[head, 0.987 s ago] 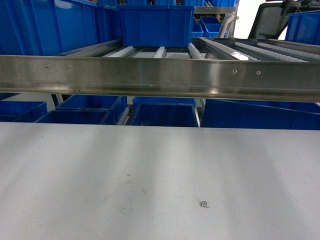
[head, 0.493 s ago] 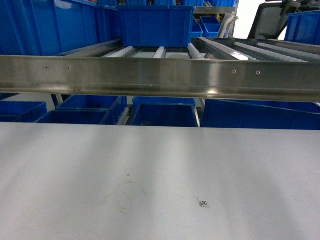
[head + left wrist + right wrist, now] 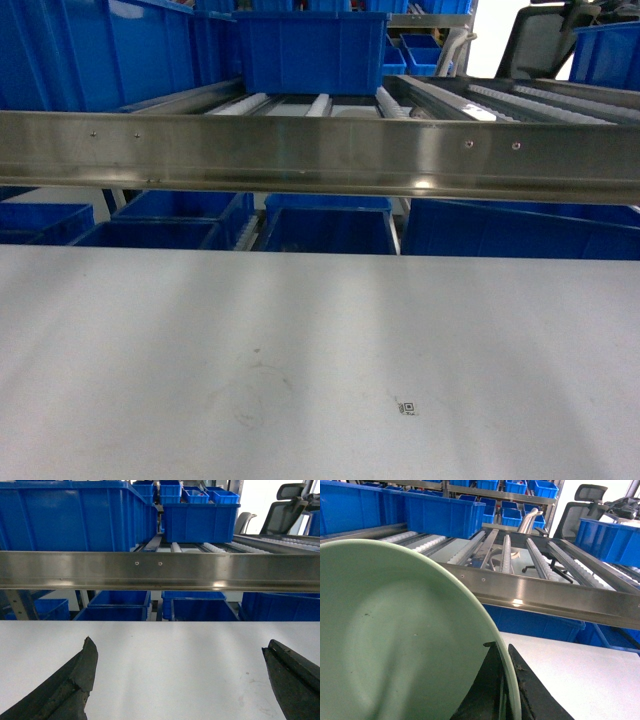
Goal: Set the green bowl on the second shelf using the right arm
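1. Your head view shows only the white bench (image 3: 320,360), the steel rail (image 3: 320,155) and blue crates (image 3: 310,50) on the roller shelf (image 3: 320,102); neither arm nor the bowl appears there.
2. In the right wrist view the green bowl (image 3: 395,645) fills the left side, cut off by the frame, tilted up before the rail.
3. The right gripper (image 3: 505,690) has its jaws pinched on the bowl's rim, one inside, one outside.
4. The left gripper (image 3: 180,680) hovers over bare bench, jaws spread wide apart, holding nothing; only the tips show.
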Controlling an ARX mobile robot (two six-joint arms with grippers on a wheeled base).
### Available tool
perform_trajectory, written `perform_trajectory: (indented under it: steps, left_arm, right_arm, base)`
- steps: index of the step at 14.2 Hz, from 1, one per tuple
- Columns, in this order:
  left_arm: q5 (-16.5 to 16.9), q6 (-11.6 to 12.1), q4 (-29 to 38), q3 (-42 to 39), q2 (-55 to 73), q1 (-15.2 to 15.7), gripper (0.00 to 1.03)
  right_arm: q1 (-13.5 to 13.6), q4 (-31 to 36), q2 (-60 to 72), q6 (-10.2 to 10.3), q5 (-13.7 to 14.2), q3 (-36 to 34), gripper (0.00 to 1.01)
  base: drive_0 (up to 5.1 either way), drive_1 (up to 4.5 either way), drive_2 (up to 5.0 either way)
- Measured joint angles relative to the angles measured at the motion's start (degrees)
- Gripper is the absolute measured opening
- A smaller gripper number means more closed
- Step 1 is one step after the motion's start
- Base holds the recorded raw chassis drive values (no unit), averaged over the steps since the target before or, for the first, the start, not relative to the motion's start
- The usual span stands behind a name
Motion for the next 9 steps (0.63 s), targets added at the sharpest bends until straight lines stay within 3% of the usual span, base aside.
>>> perform_trajectory:
  steps: [3, 9]
  left_arm:
    - [0.0, 0.0, 0.02, 0.0, 0.0, 0.0, 0.98]
    - [0.02, 0.0, -0.02, 0.0, 0.0, 0.0, 0.98]
  right_arm:
    - [0.0, 0.33, -0.07, -0.96, -0.02, 0.0, 0.02]
    - [0.0, 0.24, -0.07, -1.29, 0.09, 0.0, 0.02]
  base:
    - [0.0, 0.0, 0.0]
    - [-4.9, 2.58, 2.6]
